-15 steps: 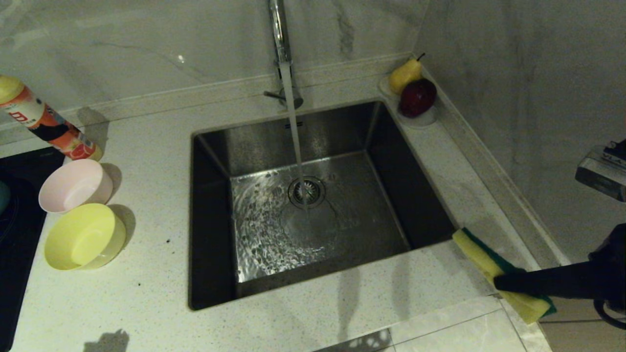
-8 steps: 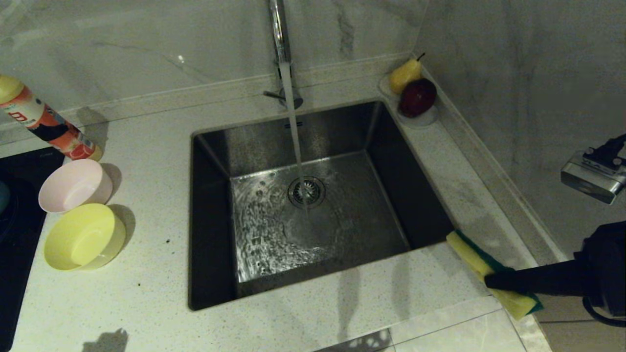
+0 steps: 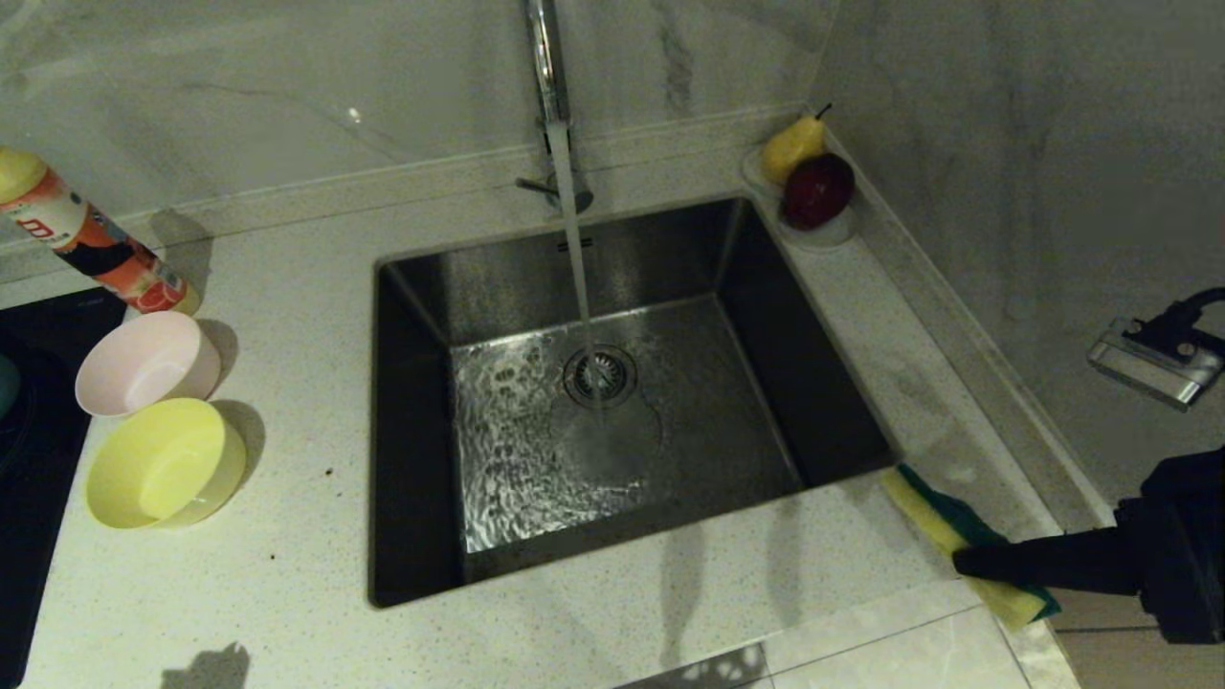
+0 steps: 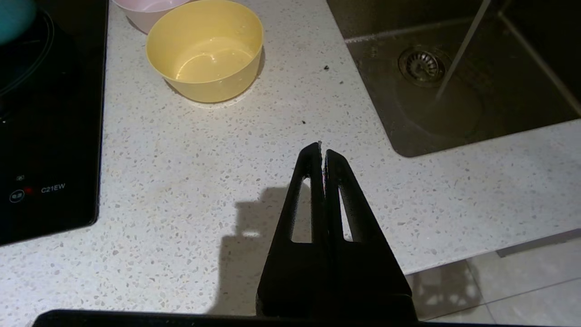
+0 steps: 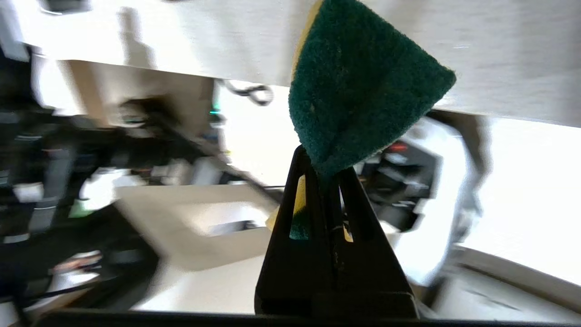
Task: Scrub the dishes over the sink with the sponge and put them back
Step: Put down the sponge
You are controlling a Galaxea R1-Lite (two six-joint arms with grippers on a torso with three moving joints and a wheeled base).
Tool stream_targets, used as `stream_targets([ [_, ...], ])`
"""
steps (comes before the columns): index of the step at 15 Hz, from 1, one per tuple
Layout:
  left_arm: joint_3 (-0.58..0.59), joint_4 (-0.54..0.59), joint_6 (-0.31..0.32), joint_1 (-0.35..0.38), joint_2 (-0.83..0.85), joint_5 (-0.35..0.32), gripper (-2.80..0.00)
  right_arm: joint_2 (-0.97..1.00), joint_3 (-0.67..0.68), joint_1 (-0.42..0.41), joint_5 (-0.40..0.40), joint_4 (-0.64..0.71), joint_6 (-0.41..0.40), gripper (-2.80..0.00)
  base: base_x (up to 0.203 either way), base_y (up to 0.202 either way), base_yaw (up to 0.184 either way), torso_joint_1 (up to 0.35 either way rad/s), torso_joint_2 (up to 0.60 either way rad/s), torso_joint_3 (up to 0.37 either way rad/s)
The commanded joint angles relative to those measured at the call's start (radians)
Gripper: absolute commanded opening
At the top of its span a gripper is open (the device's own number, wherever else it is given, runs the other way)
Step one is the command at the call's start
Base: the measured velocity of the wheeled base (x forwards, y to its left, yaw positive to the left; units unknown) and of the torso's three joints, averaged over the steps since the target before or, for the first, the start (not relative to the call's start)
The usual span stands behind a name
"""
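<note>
The steel sink (image 3: 670, 258) fills the middle of the head view, and water runs from the faucet (image 3: 545, 67) onto the drain (image 3: 600, 375). Left of it on the counter stand a pale pink bowl (image 3: 148, 362) and a yellow bowl (image 3: 163, 464) (image 4: 206, 50), both upright. My right gripper (image 3: 962, 560) (image 5: 324, 165) is shut on the green-and-yellow sponge (image 3: 933, 507) (image 5: 363, 86), held above the counter's near right corner just beside the sink. My left gripper (image 4: 322, 152) is shut and empty above the counter near the front edge.
A red and orange bottle (image 3: 91, 244) leans at the back left. A black cooktop (image 3: 29, 459) lies at the far left, with something teal (image 4: 16, 13) on it. A white dish (image 3: 833, 232) in the back right corner holds a pear (image 3: 792, 145) and an apple (image 3: 816, 189). A marble wall closes the right side.
My right wrist has rolled, turning the sponge so its green face shows more, and the sponge has sunk slightly toward the counter corner. The left arm has stayed still.
</note>
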Motion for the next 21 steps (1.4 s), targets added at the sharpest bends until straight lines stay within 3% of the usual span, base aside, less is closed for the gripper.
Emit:
stream_targets([
  [1, 0.040, -0.003, -0.022, 0.000, 0.001, 0.002, -2.80, -0.010, 0.012, 0.000, -0.028, 0.032, -0.077, -2.80, 0.000, 0.000, 0.000, 0.000, 0.00, 0.000],
  [5, 0.040, -0.002, -0.028, 0.000, 0.001, 0.007, -2.80, -0.023, 0.084, 0.001, -0.130, 0.039, -0.256, -2.80, 0.000, 0.000, 0.000, 0.000, 0.00, 0.000],
  [8, 0.040, -0.003, -0.019, 0.000, 0.001, 0.002, -2.80, -0.022, 0.130, -0.001, -0.207, 0.038, -0.338, -2.80, 0.000, 0.000, 0.000, 0.000, 0.00, 0.000],
  [11, 0.040, -0.003, -0.062, 0.000, 0.001, 0.008, -2.80, -0.025, 0.205, -0.015, -0.246, -0.049, -0.354, -2.80, 0.000, 0.000, 0.000, 0.000, 0.00, 0.000],
  [13, 0.040, -0.003, -0.062, 0.000, 0.001, 0.008, -2.80, -0.019, 0.256, -0.048, -0.249, -0.139, -0.382, -2.80, 0.000, 0.000, 0.000, 0.000, 0.00, 0.000],
  [18, 0.040, -0.004, -0.062, 0.000, 0.001, 0.007, -2.80, 0.012, 0.291, -0.149, -0.249, -0.211, -0.413, -2.80, 0.000, 0.000, 0.000, 0.000, 0.00, 0.000],
  [21, 0.040, -0.003, -0.062, 0.000, 0.001, 0.008, -2.80, 0.017, 0.340, -0.166, -0.251, -0.322, -0.417, -2.80, 0.000, 0.000, 0.000, 0.000, 0.00, 0.000],
])
